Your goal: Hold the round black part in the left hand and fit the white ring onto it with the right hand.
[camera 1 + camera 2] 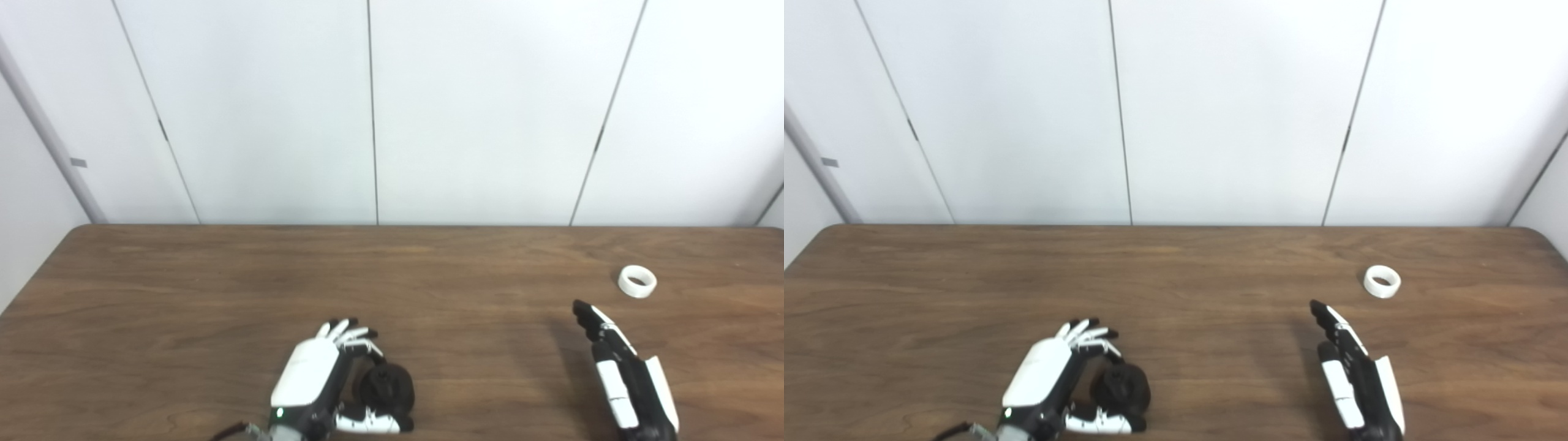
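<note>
Spanning the whole width of both views, a brown wood-grain counter (pixel 392 275) is seen, backed by a wall of plain white panels (pixel 478 110) divided by thin dark seams. At the near left, the left hand (pixel 318 380) is laid over the counter with its white back upward; its fingers (pixel 352 334) are curled partway and its thumb is set beneath, so that the round black part (pixel 387 387) is cupped between them, resting on or just above the wood. Whether the part is firmly gripped cannot be told. At the near right, the right hand (pixel 1356 373) is held edge-on with its fingers (pixel 1326 318) extended straight and close together, nothing being held. The white ring (pixel 1382 281) is lying flat on the counter beyond and to the right of those fingertips, near them but apart. Bare wood alone is seen between the right hand and the ring, and between the two hands.
</note>
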Controlling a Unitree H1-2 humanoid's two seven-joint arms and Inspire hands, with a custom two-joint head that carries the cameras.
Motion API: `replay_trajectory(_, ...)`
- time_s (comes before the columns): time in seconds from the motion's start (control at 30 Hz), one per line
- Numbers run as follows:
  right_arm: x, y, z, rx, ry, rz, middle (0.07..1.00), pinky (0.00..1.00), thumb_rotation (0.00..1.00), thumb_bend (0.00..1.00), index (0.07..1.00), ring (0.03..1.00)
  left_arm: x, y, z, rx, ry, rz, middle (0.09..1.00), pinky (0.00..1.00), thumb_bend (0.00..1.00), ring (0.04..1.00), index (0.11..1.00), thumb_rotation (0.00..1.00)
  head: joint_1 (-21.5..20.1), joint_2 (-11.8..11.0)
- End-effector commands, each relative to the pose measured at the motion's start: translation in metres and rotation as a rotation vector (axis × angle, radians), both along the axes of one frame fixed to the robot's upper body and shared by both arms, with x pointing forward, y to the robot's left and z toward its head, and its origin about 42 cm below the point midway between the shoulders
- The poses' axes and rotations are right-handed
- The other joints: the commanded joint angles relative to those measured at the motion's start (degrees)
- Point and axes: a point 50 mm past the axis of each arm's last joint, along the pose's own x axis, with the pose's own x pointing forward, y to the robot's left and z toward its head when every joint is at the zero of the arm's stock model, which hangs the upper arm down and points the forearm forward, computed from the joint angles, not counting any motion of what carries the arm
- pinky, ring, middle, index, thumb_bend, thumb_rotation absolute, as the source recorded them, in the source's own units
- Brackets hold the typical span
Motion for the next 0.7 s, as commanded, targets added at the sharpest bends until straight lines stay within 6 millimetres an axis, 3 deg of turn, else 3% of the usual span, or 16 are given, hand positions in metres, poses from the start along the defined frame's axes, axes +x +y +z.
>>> replay_trajectory(0.0,-0.004,0.006,0.0,0.013,-0.005,0.001,0.887,0.93,1.0,0.54,0.863,0.91,-0.001,-0.004,0.003,0.01,-0.051,-0.018,0.837,1.0,0.52,0.952,0.483,0.05,-0.5,0.4)
replay_trajectory(0.33,-0.006,0.006,0.007,0.008,-0.018,-0.01,0.877,0.92,1.0,0.56,0.861,0.9,-0.013,0.0,-0.025,0.053,-0.019,-0.039,0.832,1.0,0.52,0.936,0.484,0.05,-2.0,2.3)
replay_trajectory(0.67,-0.009,-0.002,0.011,-0.005,-0.024,-0.015,0.886,0.94,1.0,0.54,0.876,0.912,-0.019,0.002,-0.033,0.056,-0.003,-0.039,0.826,1.0,0.52,0.928,0.484,0.05,-2.8,3.9)
